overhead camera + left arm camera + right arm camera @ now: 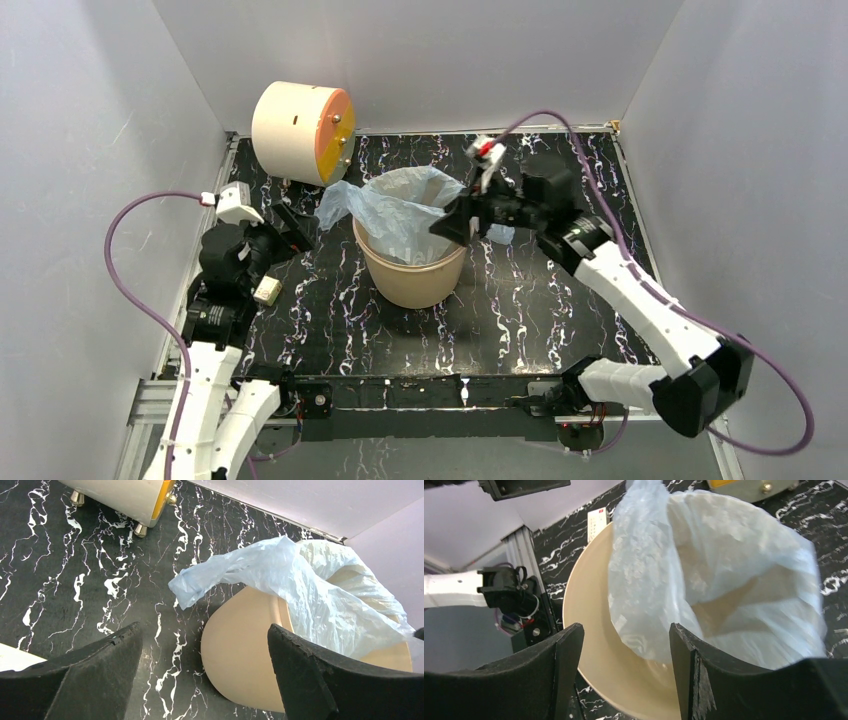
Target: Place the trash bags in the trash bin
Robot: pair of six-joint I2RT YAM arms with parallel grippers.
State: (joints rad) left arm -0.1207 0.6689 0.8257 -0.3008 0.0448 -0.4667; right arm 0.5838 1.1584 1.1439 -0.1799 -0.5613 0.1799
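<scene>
Jaws spread, the right gripper (625,640) straddles the trash bags (400,205) at the trash bin's (410,285) right rim; 1 loose tail overhangs upper left, nearer the spread left gripper (204,642).

Lighting's pretty good here: bright, even, soft light from overhead bouncing off the white walls. Shadows barely show on the black marble table (520,330), just a faint dark patch at the foot of the trash bin (410,280), and no real glare. Overhead and left wrist views are sharp, except for the motion-blurred right gripper and wrist in the overhead. The right wrist view is softer: the trash bag (724,580) looks washed out and smeary toward the right edge, and the right gripper (624,630) fingers (549,680) are just dark shapes.
</scene>
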